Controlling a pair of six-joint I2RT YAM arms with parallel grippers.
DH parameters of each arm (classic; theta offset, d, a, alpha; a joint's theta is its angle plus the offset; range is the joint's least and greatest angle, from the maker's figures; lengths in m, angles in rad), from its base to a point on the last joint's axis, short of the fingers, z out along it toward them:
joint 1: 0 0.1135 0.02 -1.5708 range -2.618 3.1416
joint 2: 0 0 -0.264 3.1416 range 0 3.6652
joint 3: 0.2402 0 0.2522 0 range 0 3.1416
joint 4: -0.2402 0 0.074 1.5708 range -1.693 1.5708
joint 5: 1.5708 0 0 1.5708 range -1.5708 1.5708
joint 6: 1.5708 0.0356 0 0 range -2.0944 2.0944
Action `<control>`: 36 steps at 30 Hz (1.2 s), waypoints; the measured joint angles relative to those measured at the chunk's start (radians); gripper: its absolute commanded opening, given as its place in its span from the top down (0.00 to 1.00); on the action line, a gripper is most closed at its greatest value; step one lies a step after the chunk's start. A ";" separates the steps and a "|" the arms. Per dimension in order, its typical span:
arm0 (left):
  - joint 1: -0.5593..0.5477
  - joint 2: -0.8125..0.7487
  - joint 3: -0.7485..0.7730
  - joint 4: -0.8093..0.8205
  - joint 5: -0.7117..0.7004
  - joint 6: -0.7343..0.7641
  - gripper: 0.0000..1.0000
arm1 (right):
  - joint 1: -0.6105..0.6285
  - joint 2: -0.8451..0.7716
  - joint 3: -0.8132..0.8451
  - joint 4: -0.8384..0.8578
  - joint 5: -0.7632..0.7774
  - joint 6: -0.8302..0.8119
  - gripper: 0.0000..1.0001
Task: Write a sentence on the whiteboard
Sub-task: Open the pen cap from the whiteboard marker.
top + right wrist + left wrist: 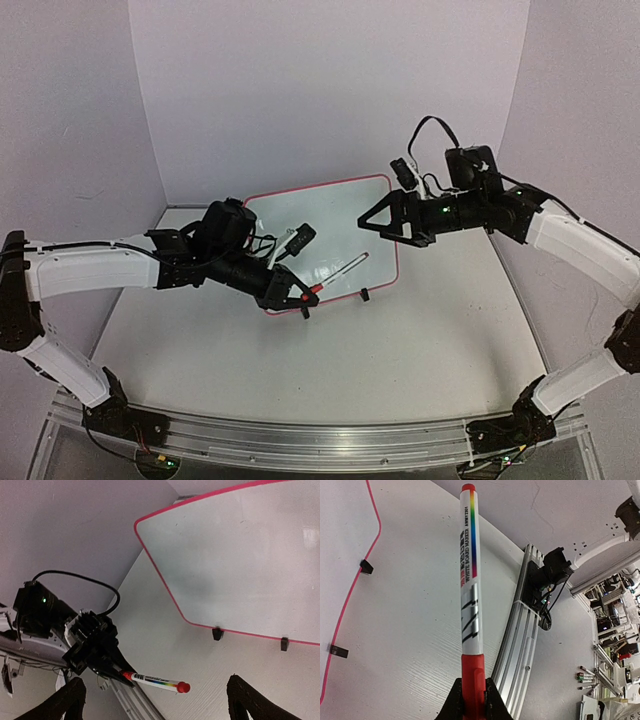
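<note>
Nearest the arm bases, a broad stretch of the table [330, 380] is left bare along its near edge. Past it, toward the table's middle, the left gripper [300, 293] is clenched on the thick red end of a marker [340, 273]. The white barrel with its rainbow stripe points away from the jaws, across the near edge of the whiteboard [330, 215]. The part being gripped looks like the cap, so the marker is judged to be capped and not ready to write, though this cannot be told for certain.

The whiteboard sits at the middle of the table toward its far edge, propped on two small black feet [217, 634] under its near side. This probably tilts the writing face up toward the arms. Its surface is glossy white inside a thin red-pink rim with rounded corners. No writing can be seen on it in any view, so the task is judged hardly begun.

Over the board's right part, the right gripper [156, 697] hangs with its jaws spread wide and nothing between them. It is aimed at the marker, perhaps to take its free end.
</note>
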 measured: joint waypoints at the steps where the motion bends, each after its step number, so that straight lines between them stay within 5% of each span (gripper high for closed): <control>1: -0.001 0.002 0.004 -0.008 0.024 0.010 1.00 | -0.001 0.016 0.000 -0.005 -0.045 -0.009 0.08; 10: -0.001 0.015 0.012 -0.012 0.137 0.032 1.00 | 0.000 0.127 0.000 -0.053 -0.332 -0.051 0.35; 16: -0.001 0.022 0.012 0.037 0.136 0.019 1.00 | 0.000 0.128 0.000 -0.056 -0.431 -0.050 0.45; 26: -0.003 0.034 0.012 0.089 0.137 0.003 1.00 | 0.003 0.135 -0.003 -0.059 -0.447 -0.056 0.64; 33: -0.005 0.034 0.011 0.119 0.139 -0.005 1.00 | 0.016 0.148 -0.007 -0.058 -0.443 -0.066 1.00; 36: -0.006 0.034 0.010 0.125 0.141 -0.003 1.00 | 0.016 0.148 -0.008 -0.058 -0.445 -0.062 1.00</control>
